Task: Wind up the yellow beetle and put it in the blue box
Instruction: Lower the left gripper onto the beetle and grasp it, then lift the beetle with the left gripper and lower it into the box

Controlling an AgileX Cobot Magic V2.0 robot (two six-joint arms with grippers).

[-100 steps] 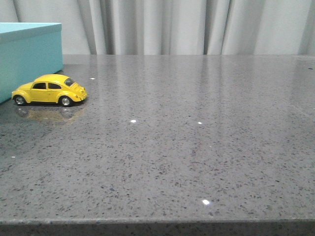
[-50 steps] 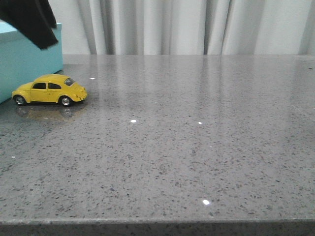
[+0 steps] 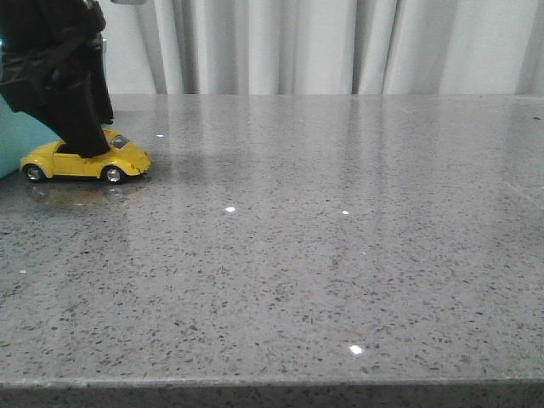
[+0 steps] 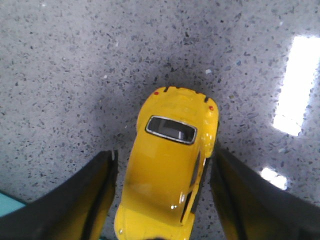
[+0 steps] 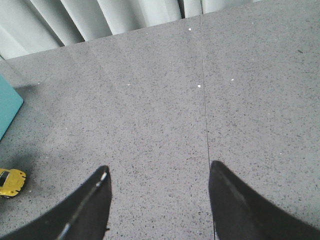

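The yellow beetle (image 3: 119, 163) stands on the grey table at the far left, next to the blue box (image 3: 15, 138). My left gripper (image 3: 83, 143) has come down over it and hides its roof in the front view. In the left wrist view the beetle (image 4: 170, 165) lies between the open fingers (image 4: 92, 200), with a gap on each side. A sliver of the box (image 4: 7, 206) shows there. My right gripper (image 5: 160, 167) is open and empty above bare table, far from the beetle (image 5: 11, 182) and the box (image 5: 7, 107). It is out of the front view.
The grey speckled table (image 3: 323, 238) runs to its front edge at the bottom of the front view. Pale curtains (image 3: 340, 42) hang behind the table's far edge. A thin seam (image 5: 205, 110) runs across the tabletop in the right wrist view.
My left gripper has come down from the upper left until its fingers straddle the beetle. The beetle and the box have not moved.
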